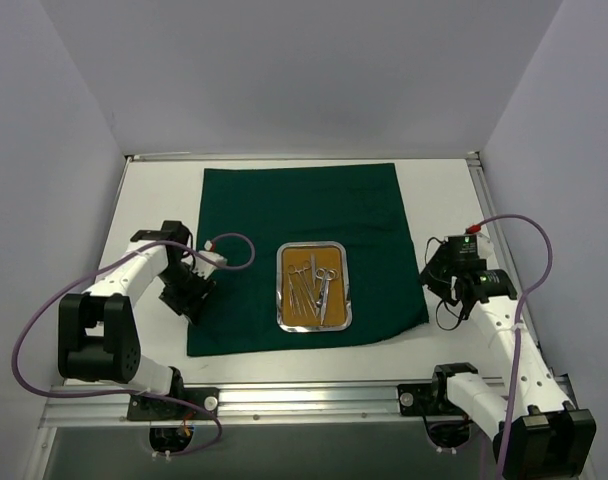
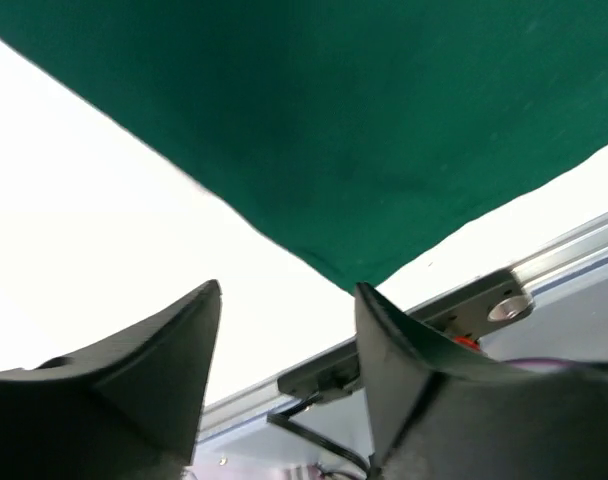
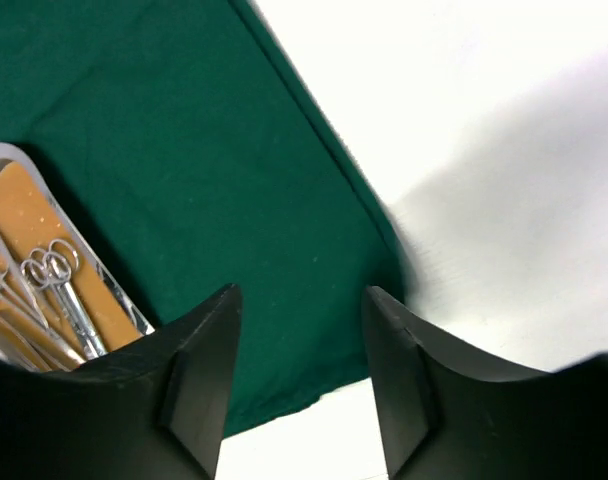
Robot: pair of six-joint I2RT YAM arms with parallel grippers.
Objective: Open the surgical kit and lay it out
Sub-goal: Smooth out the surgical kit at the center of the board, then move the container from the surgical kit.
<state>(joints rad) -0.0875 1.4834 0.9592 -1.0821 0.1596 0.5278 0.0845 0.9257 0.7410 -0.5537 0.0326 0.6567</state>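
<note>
The dark green drape [image 1: 304,210] lies spread flat on the white table. On it stands the steel tray [image 1: 343,288] with tan liner, holding several silver instruments [image 1: 312,285] in a bunch. My left gripper [image 1: 189,300] is open and empty, over the drape's left near corner [image 2: 356,275]. My right gripper [image 1: 446,283] is open and empty, just right of the drape's right near corner [image 3: 314,340]. The tray [image 3: 104,275] and scissors [image 3: 59,280] also show at the left of the right wrist view.
The white table [image 1: 154,200] has an aluminium rail [image 1: 314,400] along its near edge, also in the left wrist view [image 2: 544,265]. Grey walls close in the back and sides. Purple cables [image 1: 239,245] loop from both arms.
</note>
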